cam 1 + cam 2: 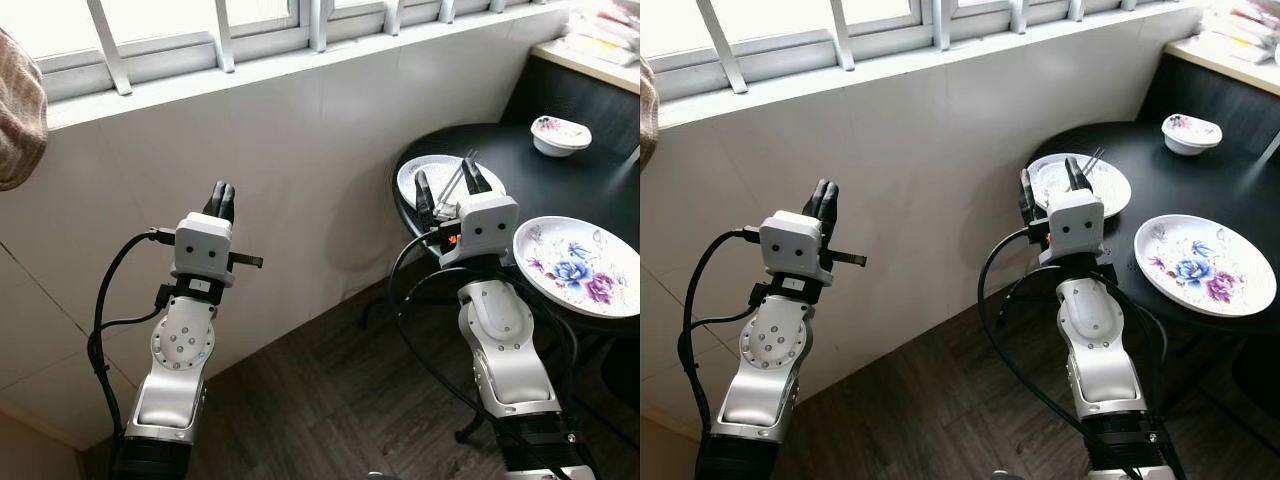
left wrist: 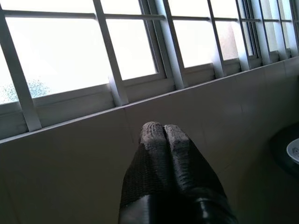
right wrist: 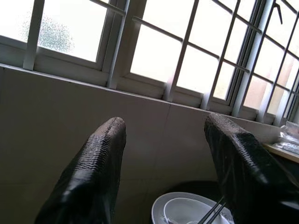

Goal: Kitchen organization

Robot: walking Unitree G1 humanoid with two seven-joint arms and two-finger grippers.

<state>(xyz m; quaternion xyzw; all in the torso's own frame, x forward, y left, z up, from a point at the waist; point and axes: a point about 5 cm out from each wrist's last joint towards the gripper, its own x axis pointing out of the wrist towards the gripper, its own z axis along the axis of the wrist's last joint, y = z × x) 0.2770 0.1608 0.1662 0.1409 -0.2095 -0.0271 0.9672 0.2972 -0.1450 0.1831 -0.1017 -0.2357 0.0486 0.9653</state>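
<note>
A round black table (image 1: 590, 180) stands at the right. On it lie a white plate (image 1: 1045, 172) with a smaller bowl and chopsticks (image 1: 1093, 160) in it, a large plate with blue and purple flowers (image 1: 580, 265), and a small floral bowl (image 1: 560, 136) farther back. My right gripper (image 1: 447, 186) is raised and open at the table's near-left edge, just before the white plate, holding nothing. Raised toward the white tiled wall at the left, my left gripper (image 1: 221, 200) is shut and empty.
A barred window (image 1: 220, 40) with a sill runs along the top above the white wall. A counter (image 1: 590, 50) with packets stands at the far right behind the table. Dark wood floor (image 1: 340, 400) lies below. A brown cloth (image 1: 20, 110) hangs at the left edge.
</note>
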